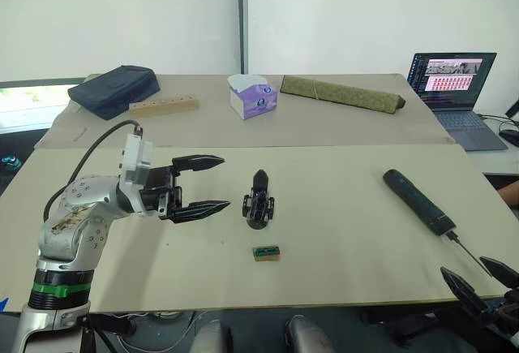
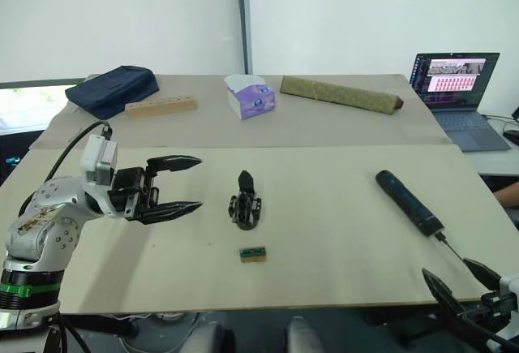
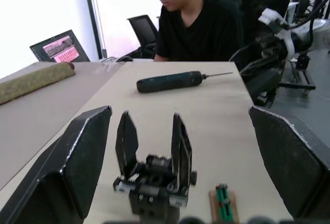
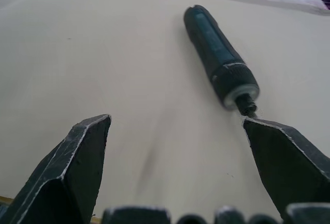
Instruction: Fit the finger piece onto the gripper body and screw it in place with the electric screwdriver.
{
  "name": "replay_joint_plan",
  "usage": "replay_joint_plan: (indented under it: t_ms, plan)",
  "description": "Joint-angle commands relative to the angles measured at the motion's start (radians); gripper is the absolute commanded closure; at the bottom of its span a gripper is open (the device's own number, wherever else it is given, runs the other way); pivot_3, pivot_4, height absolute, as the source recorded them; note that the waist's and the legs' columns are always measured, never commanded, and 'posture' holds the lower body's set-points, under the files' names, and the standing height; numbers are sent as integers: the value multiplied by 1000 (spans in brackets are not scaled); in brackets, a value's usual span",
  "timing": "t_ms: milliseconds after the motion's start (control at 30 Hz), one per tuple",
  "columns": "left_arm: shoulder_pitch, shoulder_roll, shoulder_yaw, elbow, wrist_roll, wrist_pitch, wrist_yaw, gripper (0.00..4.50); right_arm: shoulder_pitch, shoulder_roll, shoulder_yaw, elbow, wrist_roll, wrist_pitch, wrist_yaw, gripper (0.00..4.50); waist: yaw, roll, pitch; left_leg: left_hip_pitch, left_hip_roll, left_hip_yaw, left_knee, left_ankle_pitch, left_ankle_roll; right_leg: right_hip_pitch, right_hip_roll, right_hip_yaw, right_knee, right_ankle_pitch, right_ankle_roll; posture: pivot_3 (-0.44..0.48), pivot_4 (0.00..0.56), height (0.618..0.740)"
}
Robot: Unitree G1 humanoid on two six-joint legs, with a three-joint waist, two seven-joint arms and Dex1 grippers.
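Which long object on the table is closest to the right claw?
The electric screwdriver, black with its bit toward the right claw; the olive rolled mat lies far back.

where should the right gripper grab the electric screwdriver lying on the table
Probably around the thick black barrel of the electric screwdriver, near its middle, coming down from above. It lies flat on the table with the thin bit pointing toward the open right gripper, so closing across the barrel's width avoids the bit.

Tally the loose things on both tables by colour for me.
Black: 2, gripper body, screwdriver
Navy: 1, pouch
Wood: 1, block
Purple and white: 1, tissue box
Olive: 1, rolled mat
Green and tan: 1, small part
Grey: 1, laptop
Total: 8
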Motion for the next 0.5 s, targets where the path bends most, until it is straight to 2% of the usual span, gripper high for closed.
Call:
replay_joint_plan:
  t_ms: [33, 200, 367, 500]
  plan:
    - [-36, -4, -9, -47, -27, 37, 38, 19, -125, -141, 39, 63, -82, 30, -64, 0, -8, 0, 0, 0, 0, 0, 0, 0, 0, 0, 0, 0, 0, 0, 0, 0, 150, 740]
    - [-47, -18, -30, -52, -4, 30, 58, 19, -354, -364, 229, 287, -195, 160, -59, 0, -9, -1, 1, 0, -3, 0, -1, 0, 0, 0, 1, 2, -1, 2, 2, 0, 150, 740]
    - [-31, -12, -35, -85, -15, 42, 74, 19, -585, -478, 402, 605, -257, 143, 53, 0, 5, -1, 2, -2, -4, -1, -3, 0, 0, -1, 1, 1, -2, 5, -3, 0, 150, 740]
    - [-16, -1, -33, -107, -25, 48, 73, 19, -767, -511, 509, 840, -319, 43, 130, 0, 8, -1, 3, -2, -5, 0, -3, 0, 1, -1, 0, 2, -3, 5, -2, 0, 150, 740]
